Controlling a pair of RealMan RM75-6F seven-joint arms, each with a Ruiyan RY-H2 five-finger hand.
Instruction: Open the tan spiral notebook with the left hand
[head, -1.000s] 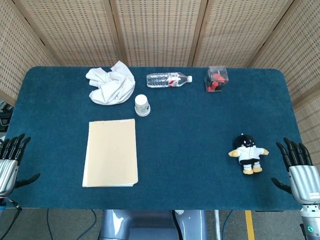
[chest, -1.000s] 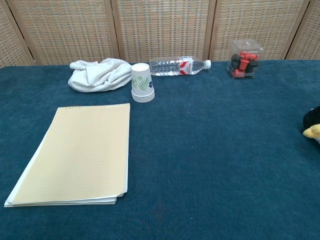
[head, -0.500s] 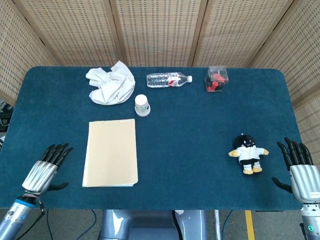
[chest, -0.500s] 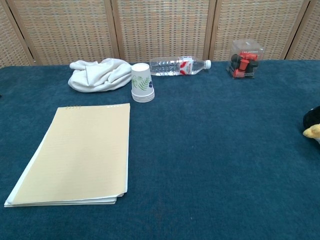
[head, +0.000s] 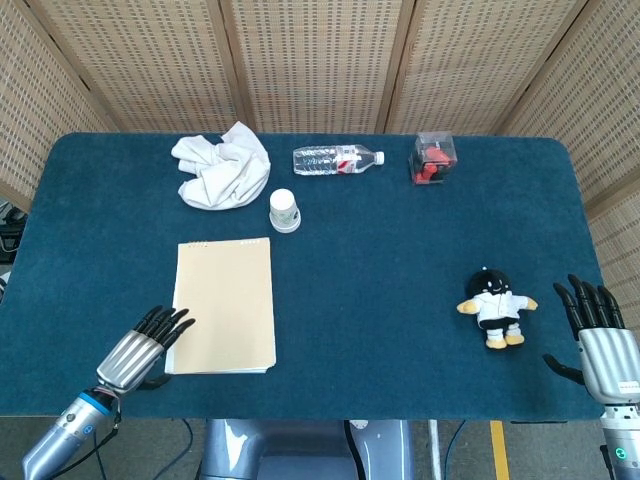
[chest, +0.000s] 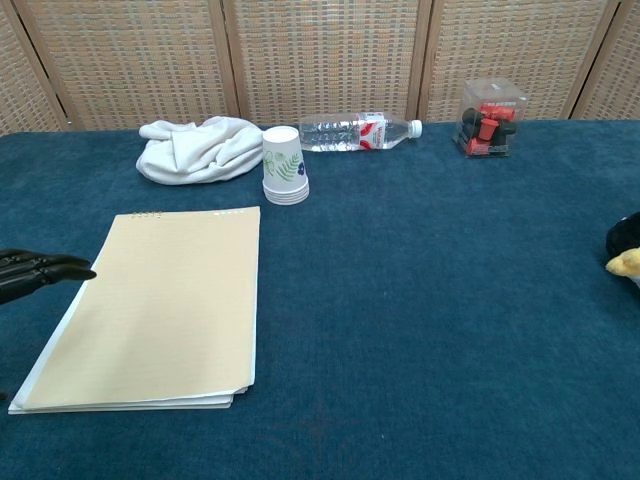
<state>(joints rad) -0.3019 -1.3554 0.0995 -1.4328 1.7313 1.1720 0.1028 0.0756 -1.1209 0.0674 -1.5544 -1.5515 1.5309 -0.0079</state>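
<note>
At the near-left part of the blue table (head: 380, 270), the tan spiral notebook (head: 222, 305) lies flat and closed, its binding along the far short edge, just short of the paper cup (head: 284, 211); the left hand (head: 140, 352) sits beside the notebook's near-left corner, fingers extended and a little fanned, their dark tips (head: 176, 324) reaching the left edge of the cover, holding nothing; the chest view shows only those fingertips (chest: 45, 270) at the left long edge, and whether they touch the paper cannot be told; the right hand (head: 600, 345) rests well away at the table's right edge, fingers spread and empty, near the plush doll (head: 494, 308); the step in hand looks to be the approach to the cover; done well, the fingers should slip under the top sheet alone at the free near or left edge, well away from the spiral; since the binding is at the far end, the cover probably wants lifting from the near edge and swinging away toward the cup; a low, shallow entry should catch one sheet rather than push the whole pad across the cloth; the white cloth (head: 222, 168), water bottle (head: 337, 159) and clear box (head: 433, 160) stand clear at the back
</note>
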